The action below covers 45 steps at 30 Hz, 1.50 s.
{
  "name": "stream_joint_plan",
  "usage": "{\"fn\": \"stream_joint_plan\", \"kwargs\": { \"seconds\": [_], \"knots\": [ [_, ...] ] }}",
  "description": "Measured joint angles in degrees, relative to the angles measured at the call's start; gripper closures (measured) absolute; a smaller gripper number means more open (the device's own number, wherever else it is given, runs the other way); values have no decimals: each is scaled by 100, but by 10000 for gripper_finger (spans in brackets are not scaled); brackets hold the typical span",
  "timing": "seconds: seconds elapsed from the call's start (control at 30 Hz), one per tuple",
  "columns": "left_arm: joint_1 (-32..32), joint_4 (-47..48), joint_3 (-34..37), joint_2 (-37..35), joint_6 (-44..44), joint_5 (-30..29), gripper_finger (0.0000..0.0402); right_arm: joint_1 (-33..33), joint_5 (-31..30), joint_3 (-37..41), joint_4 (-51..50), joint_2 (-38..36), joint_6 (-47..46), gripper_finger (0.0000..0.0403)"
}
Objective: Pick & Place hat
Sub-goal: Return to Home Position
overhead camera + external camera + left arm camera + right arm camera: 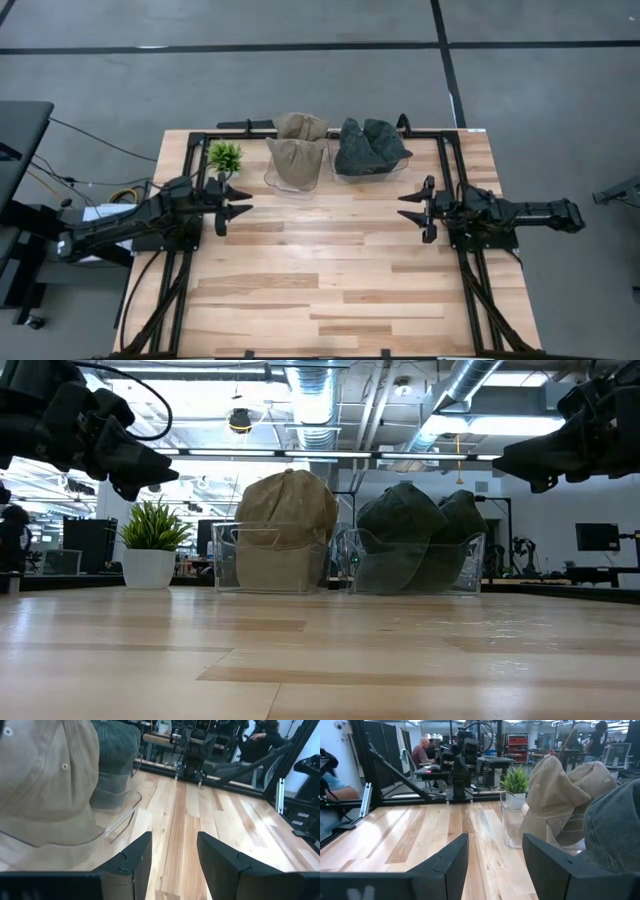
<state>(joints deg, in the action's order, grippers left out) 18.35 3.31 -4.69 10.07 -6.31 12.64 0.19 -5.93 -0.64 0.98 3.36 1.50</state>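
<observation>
Four caps (297, 158) apart from left gripper (248, 202), right gripper (402, 205)

A grey floor (300, 90) crossed by dark lines (300, 47) lay around the pale wooden table (330, 290). Overhead ran silver ducts (318, 400) and bright ceiling lights (500, 428). Farther back a dark monitor (597, 537) stood against a white wall (555, 510), and a person (423, 751) sat beyond the table.

— Table (330, 290)?
— Pale wood, planks streaked cream and honey-brown, edged with black rails (178, 290).
— Left bin (222, 555)?
— Clear, with light brown caps (298, 150), plain tan cloth.
— Right bin (476, 560)?
— Clear too; dark grey-green caps (370, 145), faintly mottled.
— The rest?
— Green plant (224, 155), white pot (148, 568); black left gripper (248, 202) and right gripper (402, 206); grey floor (300, 80), crossed by dark lines.
</observation>
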Motion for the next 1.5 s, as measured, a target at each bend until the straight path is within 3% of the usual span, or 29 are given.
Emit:
{"fn": "stream_joint_plan", "kwargs": {
  "seconds": [0.5,0.67,0.9,1.17,1.5],
  "knots": [
    [-47,-76,-2,432,1,-10,248,0,-1,0,-5,0,0,227],
    [-594,-142,-7,268,2,-46,248,0,-2,0,1,0,0,225],
    [-1938,-127,-7,-99,2,-25,248,2,-26,2,65,0,-2,223],
    [-2533,-175,-7,-1003,2,-44,248,2,-25,4,78,1,-2,226],
    [-3202,-282,-7,-1006,0,-42,248,4,-20,4,100,0,0,225]
  ]
}}
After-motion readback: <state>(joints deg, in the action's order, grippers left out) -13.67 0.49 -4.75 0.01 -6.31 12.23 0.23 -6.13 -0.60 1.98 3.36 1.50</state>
